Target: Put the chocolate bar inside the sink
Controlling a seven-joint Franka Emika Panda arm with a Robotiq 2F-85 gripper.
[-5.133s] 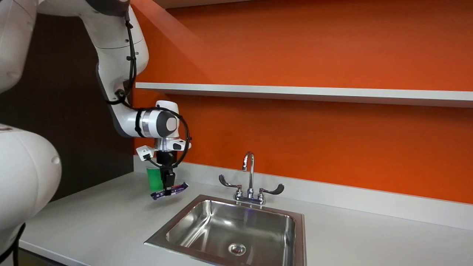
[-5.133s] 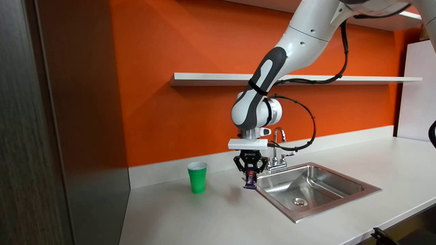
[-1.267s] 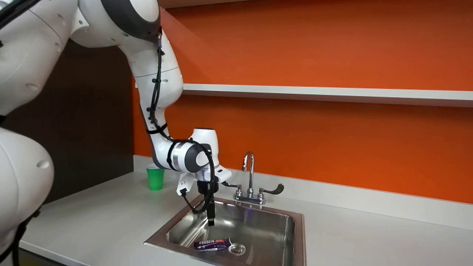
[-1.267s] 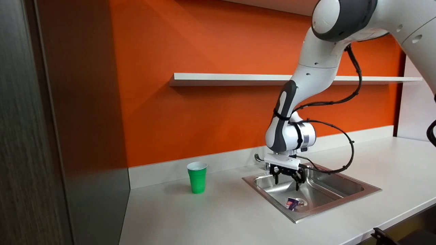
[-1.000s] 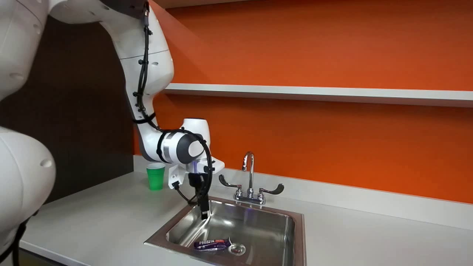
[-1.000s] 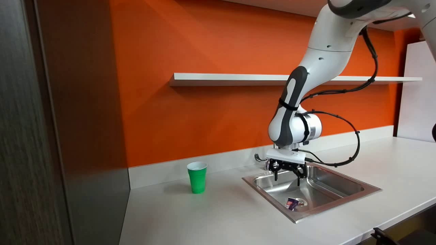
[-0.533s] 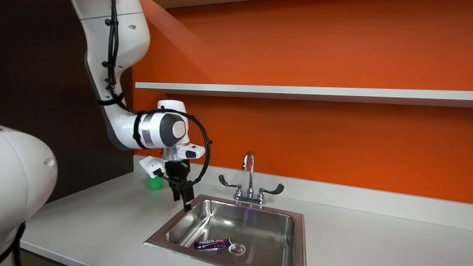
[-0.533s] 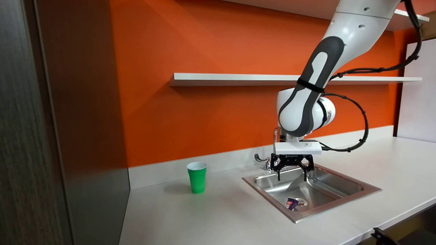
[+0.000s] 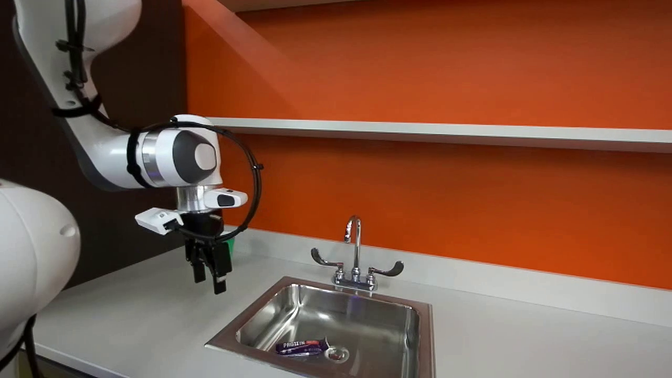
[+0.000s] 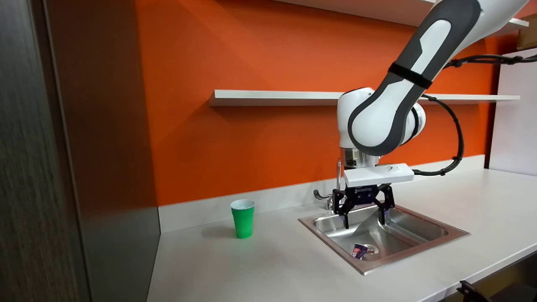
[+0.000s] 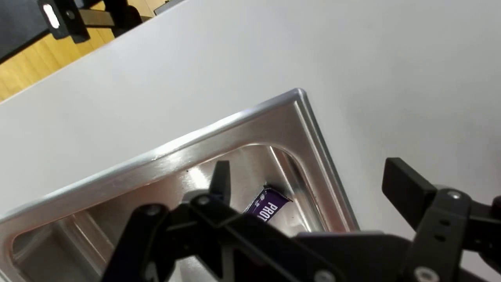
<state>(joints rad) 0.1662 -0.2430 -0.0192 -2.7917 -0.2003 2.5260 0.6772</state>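
The chocolate bar [image 9: 302, 347], in its purple wrapper with white lettering, lies flat on the floor of the steel sink [image 9: 426, 336], beside the round drain. The same bar [image 10: 359, 251] looks small and foreshortened from another angle. In the wrist view, one end of the bar [image 11: 270, 203] shows inside the basin, the rest covered by a gripper linkage. My gripper [image 9: 209, 283] hangs well above counter height, apart from the bar. Its fingers are spread wide with nothing between them, as the wrist view confirms for the gripper [image 11: 307, 172].
A chrome faucet [image 9: 357, 254] with two handles rises behind the basin. Toward the corner stands a green cup [image 10: 243, 220], mostly hidden behind the gripper in an exterior view. A white shelf [image 9: 446, 128] runs along the orange wall; a dark panel [image 10: 105, 167] closes one side.
About five seconds ago the gripper held the bar above the counter; later the bar lay in the sink with the jaws open. Since then the arm has risen and drawn back from the basin.
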